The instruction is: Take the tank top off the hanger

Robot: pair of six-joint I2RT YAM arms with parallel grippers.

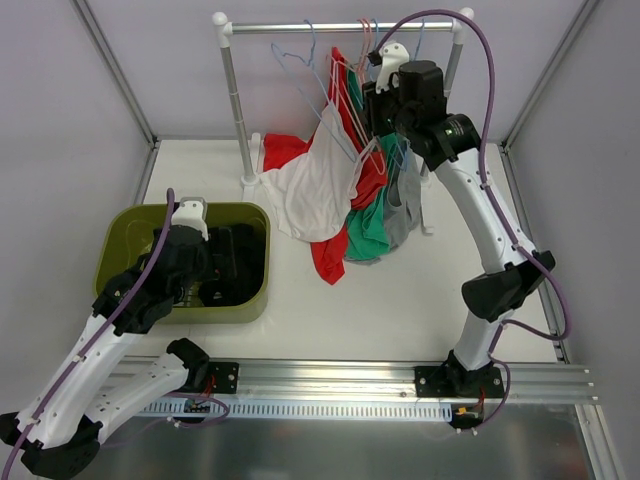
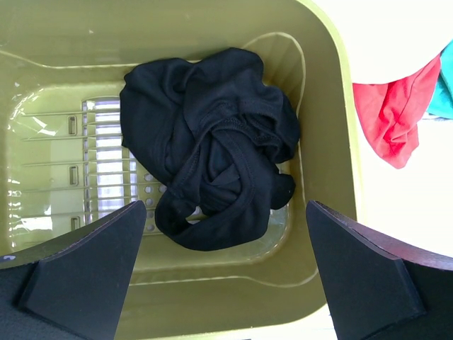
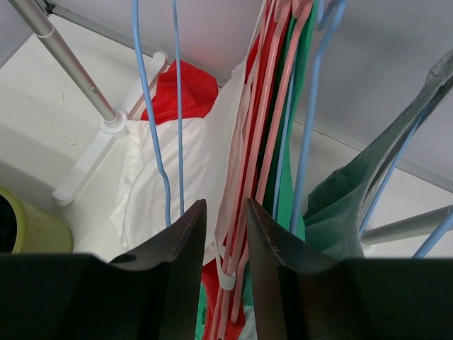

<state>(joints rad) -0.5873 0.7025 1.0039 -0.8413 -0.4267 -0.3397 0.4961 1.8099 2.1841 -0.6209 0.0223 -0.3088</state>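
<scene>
A black tank top lies crumpled in the olive-green bin. My left gripper hangs open and empty just above it, over the bin in the top view. My right gripper is up at the clothes rack. In the right wrist view its jaws stand close together around the wires of a pink hanger. Next to that hanger hang a white top, a red one and a green one.
Several garments hang bunched on the rack: white, red, green and grey. A bare blue hanger hangs to their left. The rack's post and foot stand behind the bin.
</scene>
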